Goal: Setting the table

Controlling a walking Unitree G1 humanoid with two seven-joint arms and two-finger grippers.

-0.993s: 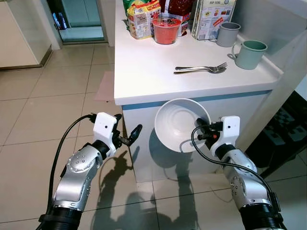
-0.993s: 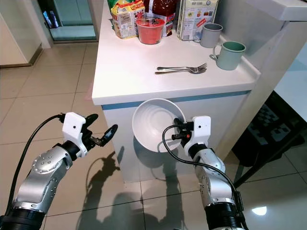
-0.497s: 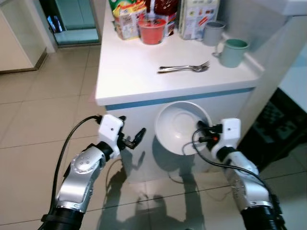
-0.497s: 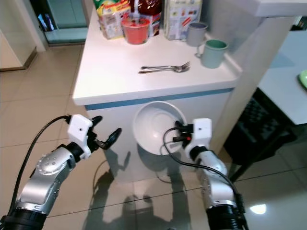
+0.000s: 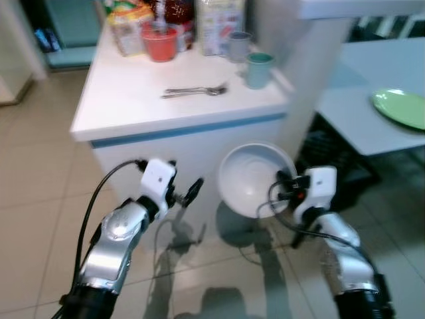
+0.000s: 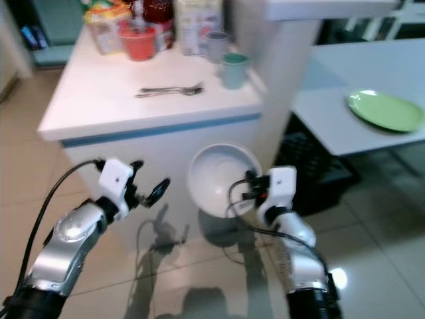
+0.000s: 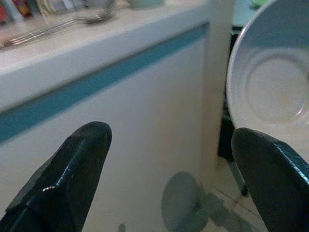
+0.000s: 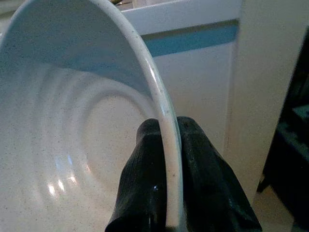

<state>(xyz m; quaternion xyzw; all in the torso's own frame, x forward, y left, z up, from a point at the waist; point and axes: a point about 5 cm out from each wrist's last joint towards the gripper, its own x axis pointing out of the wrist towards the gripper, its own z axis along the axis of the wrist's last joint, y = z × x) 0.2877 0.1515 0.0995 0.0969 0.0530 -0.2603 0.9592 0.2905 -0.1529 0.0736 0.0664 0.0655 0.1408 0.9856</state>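
White round ceramic bowl (image 5: 255,179) hangs pinched at its rim by the right gripper (image 5: 284,187); left gripper (image 5: 182,193) spread wide, holding nothing

Two silver arms with white wrist blocks, looping black cables, and long black-fingered tools.

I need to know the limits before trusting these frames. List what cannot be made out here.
- Printing on the packages at the counter's far end: motion blur, both eye views.
- How many pieces of cutlery lie there: blurred and too small.
- Green plate: cut by the left eye view's edge.
- Right gripper fingertips: rim between them.
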